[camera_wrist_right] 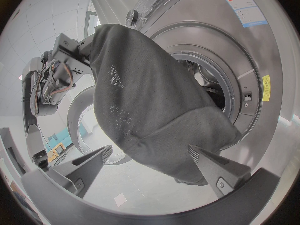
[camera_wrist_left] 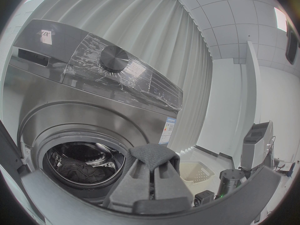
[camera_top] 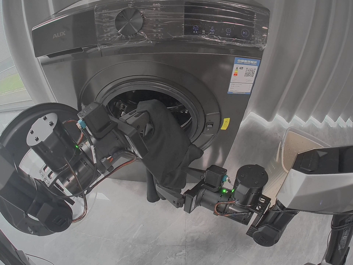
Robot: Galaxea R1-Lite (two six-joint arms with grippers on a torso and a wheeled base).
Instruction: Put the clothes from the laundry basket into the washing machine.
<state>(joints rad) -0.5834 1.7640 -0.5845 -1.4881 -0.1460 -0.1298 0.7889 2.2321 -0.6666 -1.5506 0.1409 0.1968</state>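
The left hand [camera_wrist_left: 152, 172] was clenched on a dark garment [camera_top: 165, 144] just before the washing machine [camera_top: 206, 103] mouth. Most cloth hung below it, above the released right hand [camera_wrist_right: 150, 150]. Let go here, the garment could slide outside onto the floor [camera_top: 147, 232].

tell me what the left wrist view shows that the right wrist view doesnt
Left wrist view, not the right: dark clothes lying inside the drum, and the white laundry basket.
Right wrist view, not the left: the yellow sticker beside the opening, and the right gripper, open beneath the dark garment.
Both: the washing machine, its dial, its blue-edged label, and the dark garment pinched in the shut left gripper.
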